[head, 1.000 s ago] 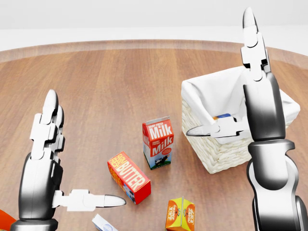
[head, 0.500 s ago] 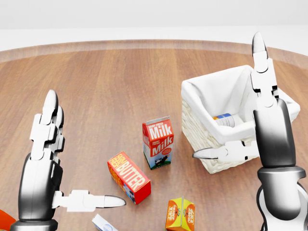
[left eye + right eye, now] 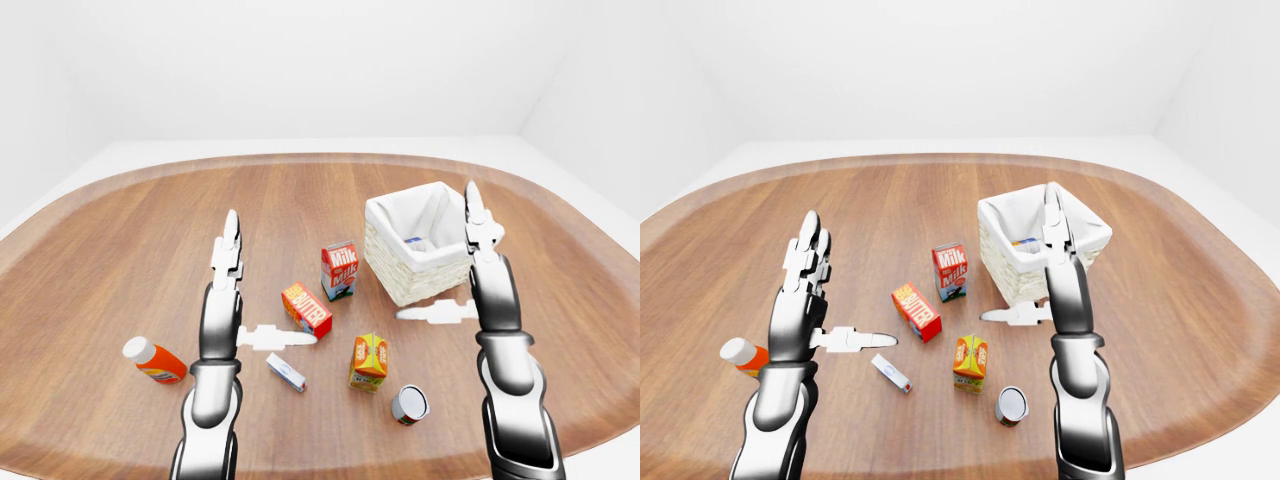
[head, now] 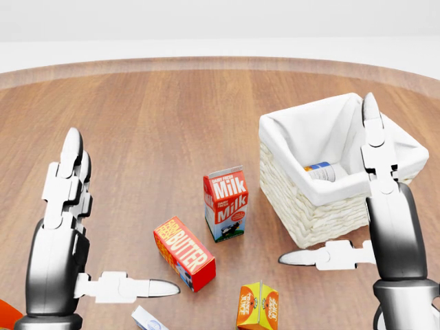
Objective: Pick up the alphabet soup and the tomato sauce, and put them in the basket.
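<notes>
A wicker basket (image 4: 307,214) with a white cloth lining stands at the right of the head view. One can (image 4: 320,170) with a blue and orange label lies inside it. A second can (image 3: 409,404) lies on the wood table at the bottom right of the left-eye view, below the basket; its label is too small to read. My right hand (image 4: 326,179) is open just below and right of the basket, fingers pointing up, thumb out to the left, holding nothing. My left hand (image 4: 124,211) is open and empty at the lower left.
Between my hands are a milk carton (image 4: 225,204), a red butter box (image 4: 183,252) and an orange juice carton (image 4: 258,307). A small white and blue box (image 3: 286,372) and a lying ketchup bottle (image 3: 153,361) sit lower left. The round table edge (image 3: 90,440) curves near.
My right hand has dropped from over the basket toward the bottom of the head view, now beside the basket's near wall. The left hand and the can in the basket have not moved.
</notes>
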